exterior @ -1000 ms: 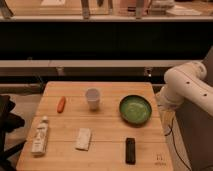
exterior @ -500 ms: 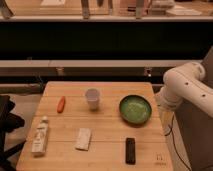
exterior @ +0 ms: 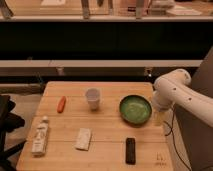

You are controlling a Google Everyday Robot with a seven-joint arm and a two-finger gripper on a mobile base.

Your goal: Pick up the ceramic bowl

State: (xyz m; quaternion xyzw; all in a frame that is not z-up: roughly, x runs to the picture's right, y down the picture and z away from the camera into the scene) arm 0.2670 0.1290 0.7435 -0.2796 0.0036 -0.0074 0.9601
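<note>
The ceramic bowl (exterior: 135, 109) is a shallow, glossy green dish with a darker rim, resting on the right half of the wooden table (exterior: 107, 132). My white arm (exterior: 172, 90) bends in from the right. Its gripper (exterior: 159, 116) hangs just past the bowl's right rim, by the table's right edge, open and holding nothing. Nothing sits in the bowl.
A small white cup (exterior: 92, 98) stands left of the bowl. An orange carrot-like piece (exterior: 61, 103) lies further left, a pale bottle (exterior: 40, 135) at front left, a white packet (exterior: 83, 138) in front, and a black bar (exterior: 130, 150) at front right. A dark shelf runs behind.
</note>
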